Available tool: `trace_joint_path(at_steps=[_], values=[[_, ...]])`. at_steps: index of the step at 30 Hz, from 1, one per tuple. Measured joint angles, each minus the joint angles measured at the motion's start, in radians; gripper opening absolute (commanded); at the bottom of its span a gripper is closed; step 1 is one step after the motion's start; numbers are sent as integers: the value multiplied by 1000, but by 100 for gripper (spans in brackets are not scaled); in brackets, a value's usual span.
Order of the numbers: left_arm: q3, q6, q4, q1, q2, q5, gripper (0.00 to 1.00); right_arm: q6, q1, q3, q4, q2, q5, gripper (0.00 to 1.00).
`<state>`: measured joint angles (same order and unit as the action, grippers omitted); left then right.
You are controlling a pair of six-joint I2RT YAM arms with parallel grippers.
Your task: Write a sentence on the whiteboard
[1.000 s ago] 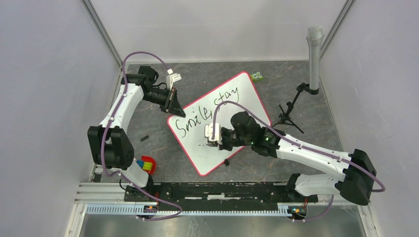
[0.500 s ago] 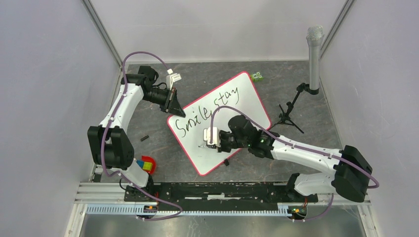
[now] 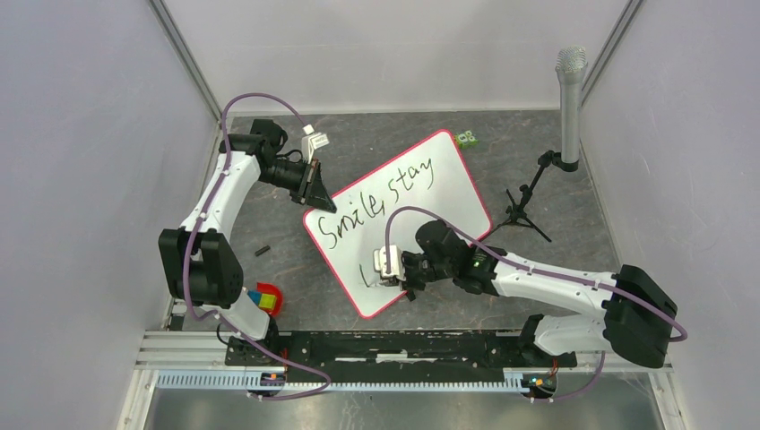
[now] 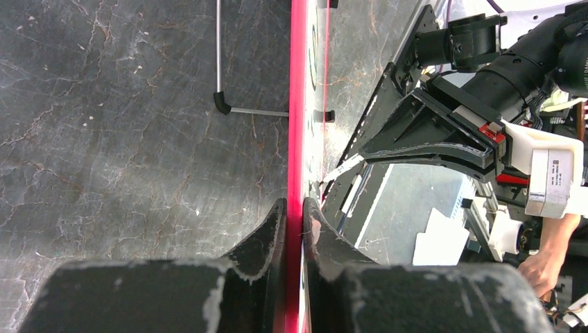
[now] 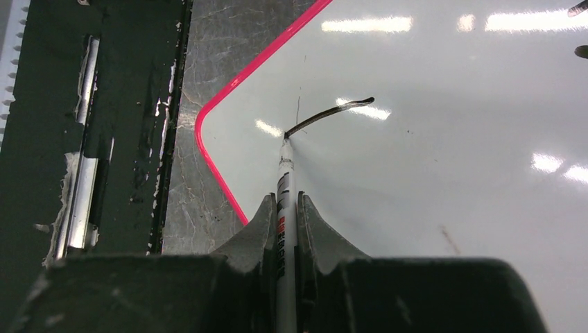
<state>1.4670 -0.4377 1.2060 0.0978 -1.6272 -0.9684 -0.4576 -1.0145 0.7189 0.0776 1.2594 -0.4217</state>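
The whiteboard (image 3: 453,199) lies tilted on the dark table, with a red-pink frame. The sentence (image 3: 381,202) reads "Smile, stay" in black, with one short new stroke (image 3: 363,272) below it. My left gripper (image 3: 316,193) is shut on the board's far-left frame edge (image 4: 298,104), seen edge-on between its fingers (image 4: 277,222). My right gripper (image 3: 387,266) is shut on a white marker (image 5: 285,166). The marker's tip touches the board (image 5: 451,173) at the end of the fresh stroke (image 5: 333,111), near the board's rounded near corner.
A microphone on a small black tripod (image 3: 568,98) stands at the right. A green block (image 3: 465,139) lies past the board's far corner. A coloured cube and red piece (image 3: 266,298) sit near the left arm base. A small black bit (image 3: 262,251) lies left of the board.
My right gripper has moved toward the near edge of the board with the marker, leaving a short black stroke below "Smile". The left arm has not moved.
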Motion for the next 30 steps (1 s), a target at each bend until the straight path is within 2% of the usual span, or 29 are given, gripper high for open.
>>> trace_joint_path(at_steps=[15,30], values=[[0,-2,1,0,0,-1,2,4,7,55,10,6,32,0],[0,-3,0,0,0,-1,2,12,39,6,25,-22,5,0]])
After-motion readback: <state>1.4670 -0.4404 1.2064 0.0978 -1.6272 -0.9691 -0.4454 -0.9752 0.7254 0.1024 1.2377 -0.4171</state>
